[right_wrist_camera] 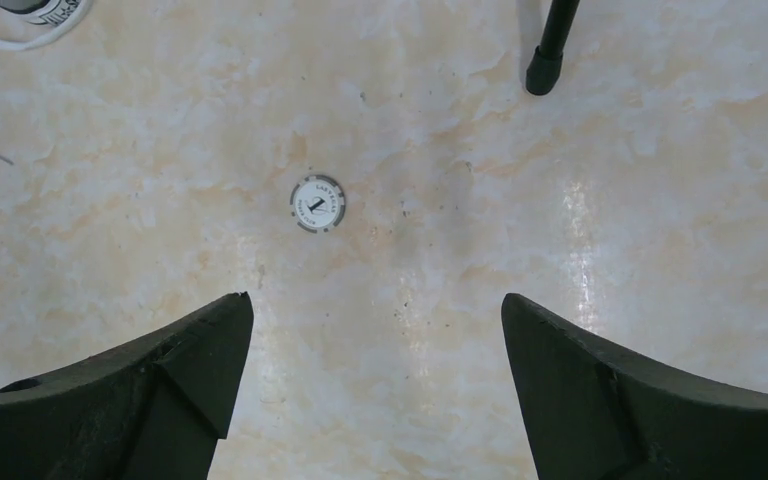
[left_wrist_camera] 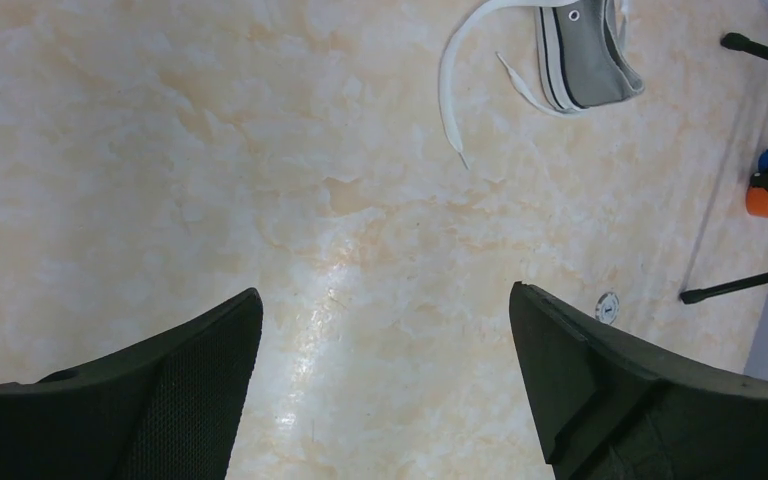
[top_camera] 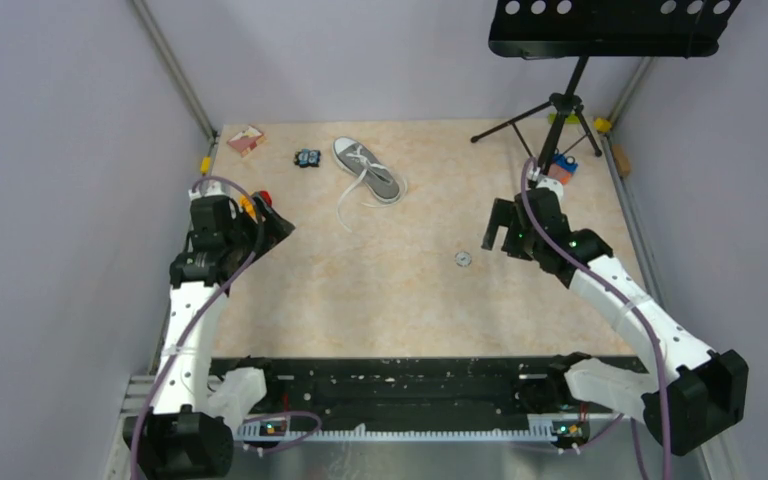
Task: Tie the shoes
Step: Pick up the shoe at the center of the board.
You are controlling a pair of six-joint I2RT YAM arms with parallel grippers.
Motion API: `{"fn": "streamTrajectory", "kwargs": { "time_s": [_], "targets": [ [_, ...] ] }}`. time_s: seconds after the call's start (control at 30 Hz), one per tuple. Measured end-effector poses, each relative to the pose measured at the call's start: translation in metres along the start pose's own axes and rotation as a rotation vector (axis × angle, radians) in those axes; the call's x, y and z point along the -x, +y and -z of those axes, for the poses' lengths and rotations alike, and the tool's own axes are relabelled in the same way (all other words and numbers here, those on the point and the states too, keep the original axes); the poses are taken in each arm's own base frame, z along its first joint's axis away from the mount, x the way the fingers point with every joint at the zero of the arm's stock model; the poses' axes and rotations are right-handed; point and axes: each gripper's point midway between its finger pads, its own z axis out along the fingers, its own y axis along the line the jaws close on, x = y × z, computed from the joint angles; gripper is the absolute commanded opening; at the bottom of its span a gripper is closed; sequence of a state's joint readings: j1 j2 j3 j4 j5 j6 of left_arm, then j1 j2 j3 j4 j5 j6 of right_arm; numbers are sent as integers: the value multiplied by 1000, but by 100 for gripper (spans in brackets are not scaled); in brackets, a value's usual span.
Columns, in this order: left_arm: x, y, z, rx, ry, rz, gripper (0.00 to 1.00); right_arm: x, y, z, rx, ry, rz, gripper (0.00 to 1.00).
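The shoe (top_camera: 368,170), a grey low-top sneaker with a white sole, sits upright at the back middle of the table. Its white laces (top_camera: 348,203) trail loose toward the front. My left gripper (top_camera: 276,226) hovers open at the left, well short of the shoe. In the left wrist view the shoe (left_wrist_camera: 585,60) and a looping lace (left_wrist_camera: 449,85) sit far beyond the open left gripper (left_wrist_camera: 385,295). My right gripper (top_camera: 501,240) hangs open at the right, empty. Its wrist view shows a poker chip, a stand foot, an edge of the shoe and the open right gripper (right_wrist_camera: 375,300).
A poker chip (top_camera: 462,259) lies just left of the right gripper. A black music stand (top_camera: 564,105) straddles the back right, one foot (right_wrist_camera: 545,60) near the chip (right_wrist_camera: 318,204). A blue and orange item (top_camera: 561,166), a small black gadget (top_camera: 307,158) and a red-white box (top_camera: 245,140) sit along the back.
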State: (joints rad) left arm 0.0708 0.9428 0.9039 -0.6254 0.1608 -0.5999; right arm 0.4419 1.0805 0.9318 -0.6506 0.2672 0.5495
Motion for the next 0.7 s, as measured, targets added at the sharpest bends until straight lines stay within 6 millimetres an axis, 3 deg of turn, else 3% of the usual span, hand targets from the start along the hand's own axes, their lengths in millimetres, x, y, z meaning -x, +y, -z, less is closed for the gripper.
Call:
{"fn": "streamTrajectory", "kwargs": {
  "time_s": [0.37,0.47,0.57,0.7],
  "targets": [
    [-13,0,-2,9,63,-19,93,0,22,-6,102,-3,-56,96],
    [-39,-8,-6,-18,130,-73,92,-11,27,-11,136,19,-56,95],
    [-87,-31,-4,-96,241,-185,92,-27,34,-14,163,45,-32,94],
    [-135,-58,5,-198,352,-269,92,-56,51,-13,219,86,30,91]
  ]
}}
